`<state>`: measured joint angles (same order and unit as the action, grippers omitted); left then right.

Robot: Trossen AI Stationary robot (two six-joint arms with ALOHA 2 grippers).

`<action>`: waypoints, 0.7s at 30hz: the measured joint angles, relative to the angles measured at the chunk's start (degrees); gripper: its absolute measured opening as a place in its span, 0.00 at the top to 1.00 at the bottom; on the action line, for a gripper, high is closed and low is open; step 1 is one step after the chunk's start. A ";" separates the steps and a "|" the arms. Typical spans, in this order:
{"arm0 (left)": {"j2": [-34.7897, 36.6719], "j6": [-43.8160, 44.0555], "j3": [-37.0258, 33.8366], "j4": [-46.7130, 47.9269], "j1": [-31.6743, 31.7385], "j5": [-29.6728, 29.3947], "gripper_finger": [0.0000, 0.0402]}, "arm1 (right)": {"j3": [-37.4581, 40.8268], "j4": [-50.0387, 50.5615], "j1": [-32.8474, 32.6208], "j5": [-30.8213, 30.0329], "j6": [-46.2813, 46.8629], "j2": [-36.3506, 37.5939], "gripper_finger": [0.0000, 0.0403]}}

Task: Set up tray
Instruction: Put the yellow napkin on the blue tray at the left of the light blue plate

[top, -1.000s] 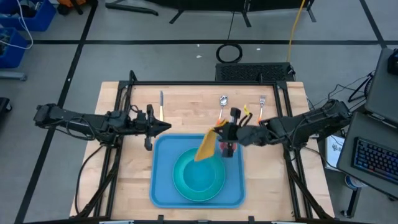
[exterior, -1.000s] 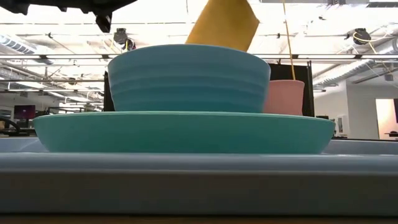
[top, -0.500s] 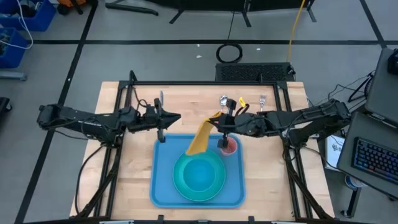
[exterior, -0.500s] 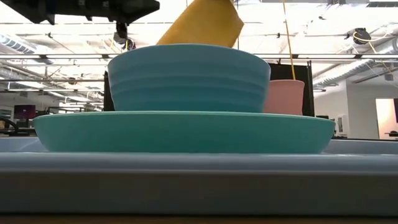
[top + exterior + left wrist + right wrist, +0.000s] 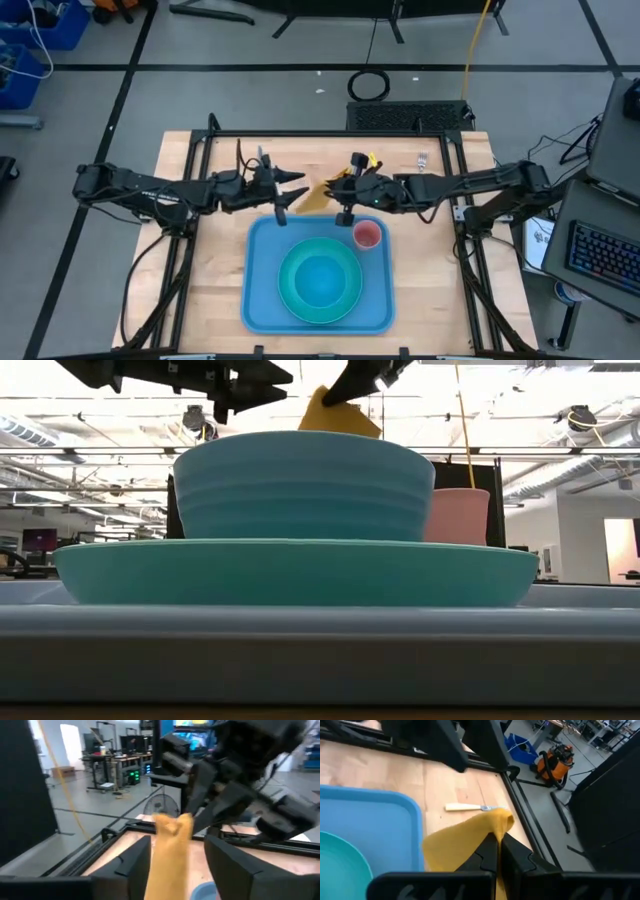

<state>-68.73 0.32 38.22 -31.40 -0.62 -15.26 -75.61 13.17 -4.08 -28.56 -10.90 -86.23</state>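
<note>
Yellow-orange cloth, the napkin (image 5: 318, 196), has left the space above the tray (image 5: 262, 300) since a second ago and now hangs just past the tray's far rim, over bare wood. The right gripper (image 5: 343, 187) keeps its fingers pressed together on the napkin's upper edge. The left gripper (image 5: 293, 186) has come in from beyond the tray's left side and has just spread its fingers, which stand apart just short of the hanging cloth. Judgement: a two-handed handover or unfolding is being prepared; the napkin is not yet placed.

The tray lies at the table's near middle, carrying plate (image 5: 320, 283), bowl (image 5: 302, 482) and pink cup (image 5: 367, 234).

Only the left wrist view shows the cloth (image 5: 169, 851) beyond the open fingers. Only the right wrist view shows a knife (image 5: 470, 808) on the wood past the tray's corner.
</note>
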 joint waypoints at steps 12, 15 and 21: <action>-2.28 -1.25 0.02 1.25 -0.15 3.00 0.43 | 0.02 -3.78 1.03 3.34 -1.11 -0.89 1.00; -2.36 -2.22 0.02 1.24 -0.19 1.51 0.43 | 0.02 -4.65 1.03 3.39 -1.24 -0.86 1.00; -2.32 -4.42 0.01 -0.75 -0.15 0.30 0.43 | 0.02 -5.21 1.01 6.26 -1.29 -0.86 1.00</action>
<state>-71.05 -4.10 38.23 -32.16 -0.78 -14.95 -75.59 7.96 -3.07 -22.30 -12.19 -87.09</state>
